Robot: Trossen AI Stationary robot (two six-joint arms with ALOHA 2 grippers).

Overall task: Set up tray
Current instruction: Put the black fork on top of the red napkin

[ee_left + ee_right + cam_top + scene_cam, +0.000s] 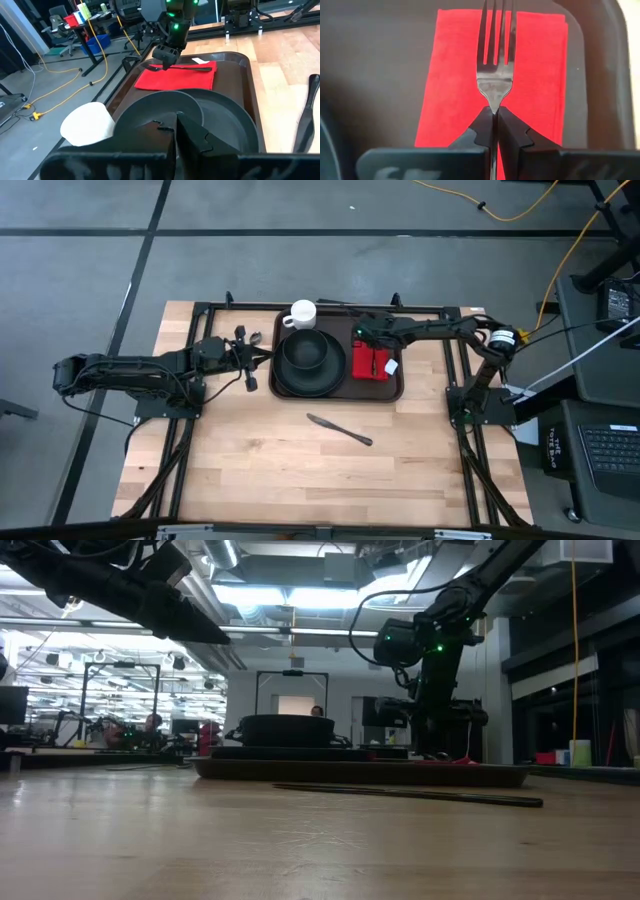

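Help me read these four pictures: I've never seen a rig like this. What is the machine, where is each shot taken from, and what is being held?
Two robot arms work at a wooden table. One picture looks down from above, one looks level across the tabletop, and two come from cameras on the arms' wrists. A brown tray holds a black plate with a bowl on it and a red napkin. A white cup stands beside the tray, and a knife lies on the table. The right gripper pinches a fork over the napkin. The left gripper waits beside the tray.

Dark brown rectangular tray (pixel 398 385) lies flat at the table's far middle.
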